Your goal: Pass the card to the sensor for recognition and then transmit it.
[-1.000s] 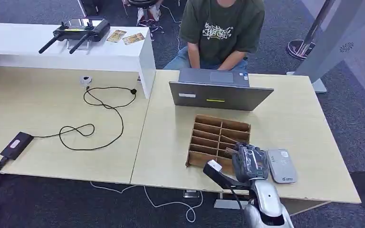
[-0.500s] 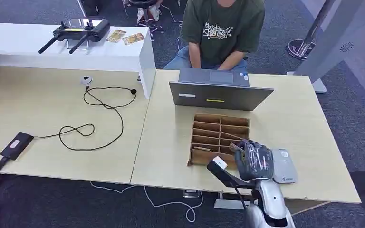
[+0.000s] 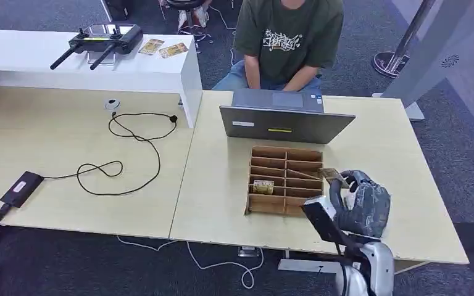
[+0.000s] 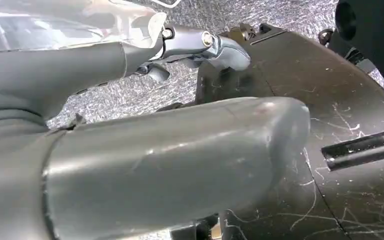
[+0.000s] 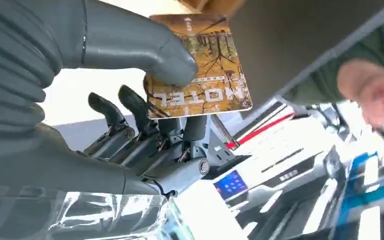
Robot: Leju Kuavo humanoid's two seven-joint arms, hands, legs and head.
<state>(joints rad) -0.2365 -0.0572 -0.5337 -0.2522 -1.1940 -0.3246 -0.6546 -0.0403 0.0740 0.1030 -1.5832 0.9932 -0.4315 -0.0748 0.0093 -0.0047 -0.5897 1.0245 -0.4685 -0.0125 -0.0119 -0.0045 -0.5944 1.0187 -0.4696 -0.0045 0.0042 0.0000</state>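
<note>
My right hand hovers above the table's right front part, just right of the wooden divider box. It pinches a brown hotel card between thumb and fingers, tilted up toward the box. The right wrist view shows the same card, printed HOTEL, with the thumb pressed on its face and the fingers behind it. Another card stands in a left compartment of the box. My left hand hangs down holding nothing, its fingers apart from the thumb. The sensor is hidden under my right hand.
A grey laptop stands open behind the box, and a person in a green shirt sits behind it. To the left lie a black cable and an adapter. A white shelf carries a remote controller.
My right hand rose from the box's front right corner with the card and moved right, over the white reader that lay there. A card in the box's left column now shows its printed face.
</note>
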